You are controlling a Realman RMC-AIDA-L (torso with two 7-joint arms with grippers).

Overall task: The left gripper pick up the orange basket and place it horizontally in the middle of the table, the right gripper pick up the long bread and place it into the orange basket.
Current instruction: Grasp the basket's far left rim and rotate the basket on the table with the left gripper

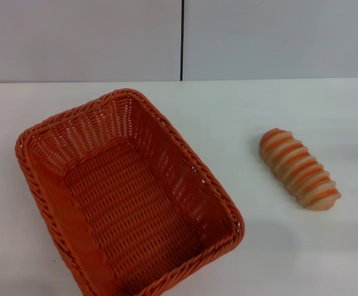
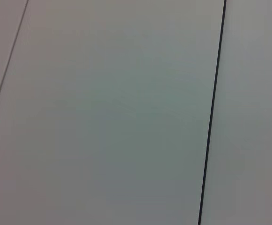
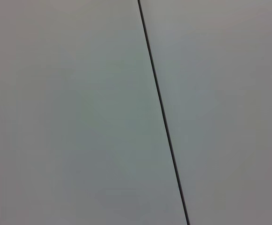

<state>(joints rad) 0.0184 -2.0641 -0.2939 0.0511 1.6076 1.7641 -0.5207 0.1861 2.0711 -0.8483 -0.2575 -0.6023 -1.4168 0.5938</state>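
The orange basket point(image 1: 126, 197) lies on the white table point(image 1: 240, 117) at the left, turned diagonally, with its near end running off the head view's lower edge. It holds nothing. The long bread point(image 1: 299, 168), striped orange-brown and cream, rests on the table to the right of the basket, well apart from it and also slanted. Neither gripper appears in any view. Both wrist views show only a pale grey wall with thin dark seams.
A pale grey wall point(image 1: 80, 37) with a dark vertical seam point(image 1: 182, 40) stands behind the table. Bare tabletop separates the basket from the bread and stretches behind both.
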